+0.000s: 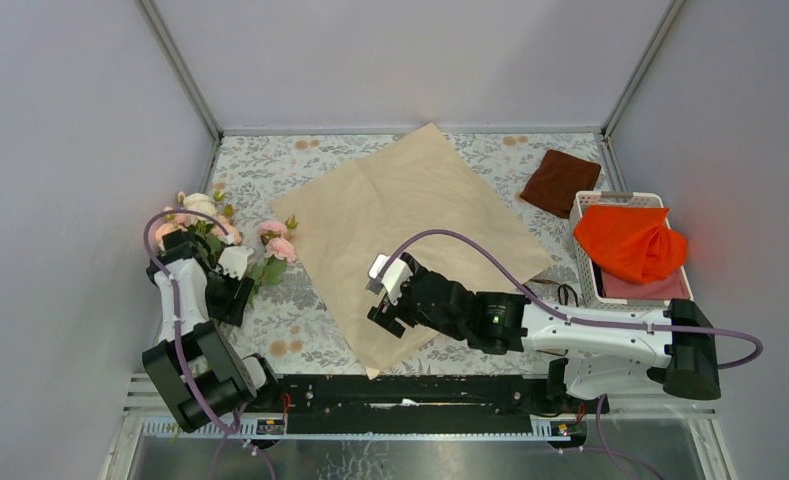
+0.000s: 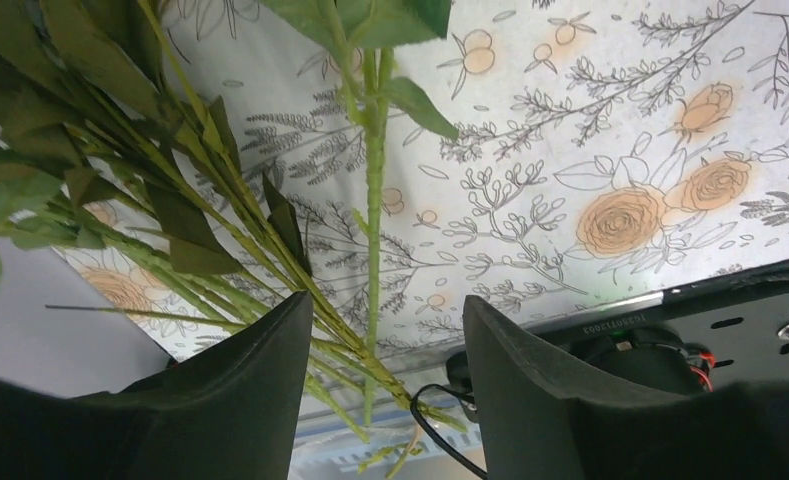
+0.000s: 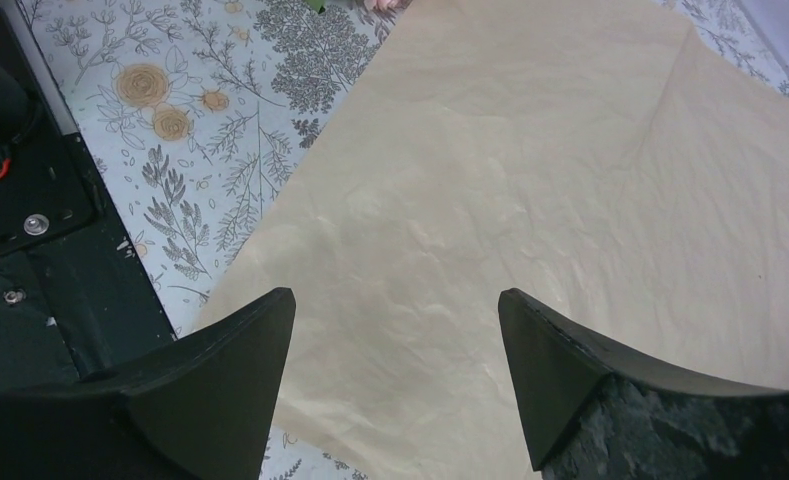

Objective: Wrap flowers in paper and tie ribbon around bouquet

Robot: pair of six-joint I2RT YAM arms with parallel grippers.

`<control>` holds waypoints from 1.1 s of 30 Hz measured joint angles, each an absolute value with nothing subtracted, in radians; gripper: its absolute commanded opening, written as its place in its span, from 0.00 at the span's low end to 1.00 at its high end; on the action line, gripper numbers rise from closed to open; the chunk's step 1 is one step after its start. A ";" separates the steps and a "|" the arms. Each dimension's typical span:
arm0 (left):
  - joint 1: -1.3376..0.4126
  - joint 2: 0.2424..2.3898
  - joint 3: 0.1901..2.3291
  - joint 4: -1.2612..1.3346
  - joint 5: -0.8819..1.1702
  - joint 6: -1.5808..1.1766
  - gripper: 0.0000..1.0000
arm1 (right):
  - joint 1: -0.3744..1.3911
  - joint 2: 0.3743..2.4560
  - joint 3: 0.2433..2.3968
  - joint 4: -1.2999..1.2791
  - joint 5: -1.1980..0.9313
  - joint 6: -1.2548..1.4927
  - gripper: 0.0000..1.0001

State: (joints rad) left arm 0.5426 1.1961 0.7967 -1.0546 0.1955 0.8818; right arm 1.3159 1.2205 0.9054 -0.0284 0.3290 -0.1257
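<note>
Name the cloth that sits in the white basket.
The bright orange cloth, bunched in the basket; the dark brown cloth lies flat on the table outside it.

I can read little from here: the only print, a small white line on the black base plate [image 2: 730, 305], is just partly legible.

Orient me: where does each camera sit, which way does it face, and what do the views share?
Top external: above and behind the bases, looking down; left arm, right arm, the paper and the flowers show.
Left wrist: on the left arm, looking past the open left gripper at the flowers' stems and the table.
Right wrist: on the right arm, looking down past the open right gripper at the paper.
Shared: top and right wrist both show the paper; top and left wrist, the flowers.
</note>
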 measured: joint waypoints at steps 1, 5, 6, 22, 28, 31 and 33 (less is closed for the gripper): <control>0.536 1.200 0.796 -1.044 0.192 0.882 0.61 | 1.314 1.229 0.913 -0.036 0.327 -0.125 0.82; 0.508 1.251 0.779 -1.001 0.190 0.881 0.55 | 1.313 1.255 0.931 -0.048 0.321 -0.122 0.82; 0.503 1.266 0.768 -0.989 0.187 0.881 0.55 | 1.313 1.258 0.933 -0.049 0.321 -0.122 0.82; 0.498 1.430 0.725 -0.797 0.158 0.820 0.00 | 1.308 1.262 0.934 -0.085 0.319 -0.122 0.83; 0.513 1.333 0.793 -0.922 0.334 0.809 0.00 | 1.306 1.269 0.973 -0.101 0.319 -0.112 0.83; 0.514 1.219 0.951 -0.998 0.481 0.765 0.00 | 1.301 1.273 1.005 -0.107 0.318 -0.093 0.86; 0.514 1.181 1.091 -1.023 0.602 0.715 0.00 | 1.287 1.284 1.034 -0.107 0.298 -0.068 0.90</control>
State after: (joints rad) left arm 0.5137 1.1809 1.0908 -1.0229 0.6018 0.7151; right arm 1.2869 1.2842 1.0344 -0.1070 0.2981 -0.0685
